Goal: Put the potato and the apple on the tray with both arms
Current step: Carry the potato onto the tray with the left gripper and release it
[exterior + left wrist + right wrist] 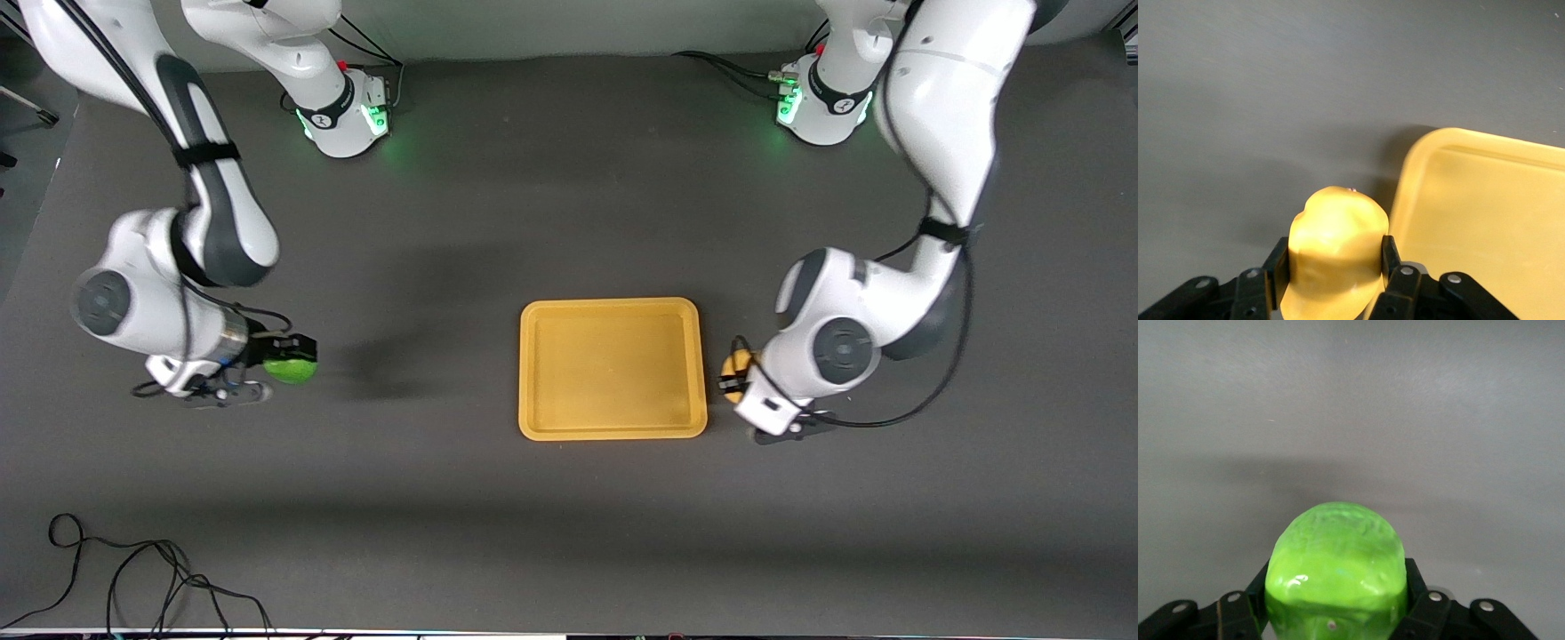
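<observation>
The yellow-orange tray (pixel 612 427) lies flat in the middle of the table. My left gripper (pixel 734 372) is shut on the yellow potato (pixel 735 363), right beside the tray's edge at the left arm's end. In the left wrist view the potato (pixel 1335 250) sits between the fingers (pixel 1389 257) with the tray (pixel 1485 220) close beside it. My right gripper (pixel 293 357) is shut on the green apple (pixel 292 369), over bare table toward the right arm's end, well apart from the tray. In the right wrist view the apple (pixel 1337 577) fills the jaws.
A black cable (pixel 133 578) loops on the table near the front camera at the right arm's end. The two arm bases (pixel 342 111) (pixel 822 107) stand along the table's top edge.
</observation>
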Available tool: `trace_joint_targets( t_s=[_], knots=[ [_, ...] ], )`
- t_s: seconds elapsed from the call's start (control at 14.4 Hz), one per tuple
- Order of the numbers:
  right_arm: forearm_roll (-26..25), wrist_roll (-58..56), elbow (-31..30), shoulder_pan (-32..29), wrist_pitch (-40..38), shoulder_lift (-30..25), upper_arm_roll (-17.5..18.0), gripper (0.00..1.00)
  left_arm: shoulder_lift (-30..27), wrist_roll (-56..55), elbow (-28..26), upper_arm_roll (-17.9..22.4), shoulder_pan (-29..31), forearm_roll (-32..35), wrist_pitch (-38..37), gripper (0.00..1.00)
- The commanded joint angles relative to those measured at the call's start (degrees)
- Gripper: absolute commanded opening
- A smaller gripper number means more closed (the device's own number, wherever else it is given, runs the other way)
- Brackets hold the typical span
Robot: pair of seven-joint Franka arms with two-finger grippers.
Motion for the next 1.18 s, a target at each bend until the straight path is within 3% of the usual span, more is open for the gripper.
trace_joint_targets(
  t_s=[0.0,0.14,0.42,0.69,0.83,1.11],
  knots=[
    [-0.02,-1.11,4.51,0.10,-10.42,-1.60,0.05,0.34,1.71,-3.82,2.42,1.05,-3.62,-0.77,0.24,0.44],
    [-0.03,-1.29,8.03,-0.25,-14.76,-0.90,0.05,0.34,2.32,-5.75,3.38,1.05,-5.81,-0.34,0.24,0.44],
    [0.50,-0.50,8.14,0.01,-14.42,0.33,0.40,0.34,4.43,-7.52,4.18,1.13,-8.81,-0.16,0.33,0.48],
    [0.77,-0.41,7.78,0.19,-14.33,0.86,0.49,0.33,5.67,-7.61,3.92,1.40,-9.60,0.54,1.29,0.61],
    [0.77,-0.32,7.87,0.45,-14.33,0.86,0.57,0.33,5.41,-7.61,4.00,1.57,-9.42,0.55,1.21,1.00],
    [2.43,4.32,7.96,0.54,-14.33,0.60,4.69,0.33,-0.29,-6.73,3.83,1.75,-8.02,2.12,-3.60,1.00]
  ],
)
